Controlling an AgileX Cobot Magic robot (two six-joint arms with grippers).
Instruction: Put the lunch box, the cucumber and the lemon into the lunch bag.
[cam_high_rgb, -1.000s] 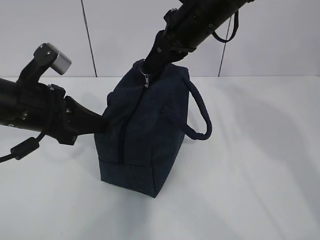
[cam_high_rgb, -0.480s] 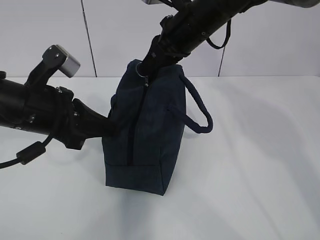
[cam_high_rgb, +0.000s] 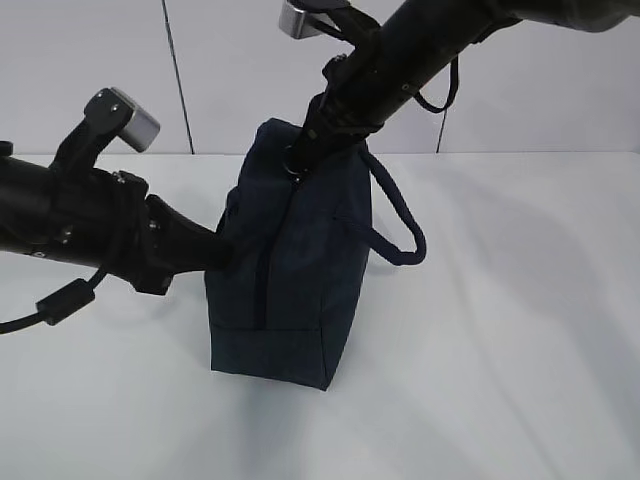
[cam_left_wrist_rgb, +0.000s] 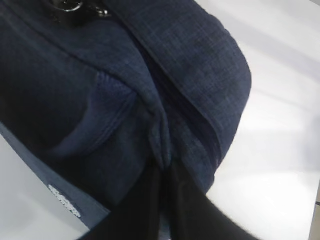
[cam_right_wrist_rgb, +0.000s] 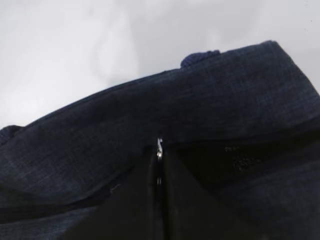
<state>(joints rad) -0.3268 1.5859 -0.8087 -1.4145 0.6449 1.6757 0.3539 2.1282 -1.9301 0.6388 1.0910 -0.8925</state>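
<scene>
The dark navy lunch bag stands on end on the white table, its zipper line facing the camera. My left gripper is shut on a pinched fold of fabric on the bag's left side, and the left wrist view shows the fold puckering at the gripper. From above, my right gripper is shut on the metal ring pull near the bag's top; in the right wrist view the gripper has a glint of metal at its tips. The lunch box, the cucumber and the lemon are out of view.
The bag's loop handle hangs out to the right. The white table spreads in front and to the right, with a pale wall behind. The left arm's cable loops low at the left.
The bag has shifted a little to the right and stands more upright. The right gripper has come slightly down the bag's front with the ring pull. The left gripper has moved right with the fabric.
</scene>
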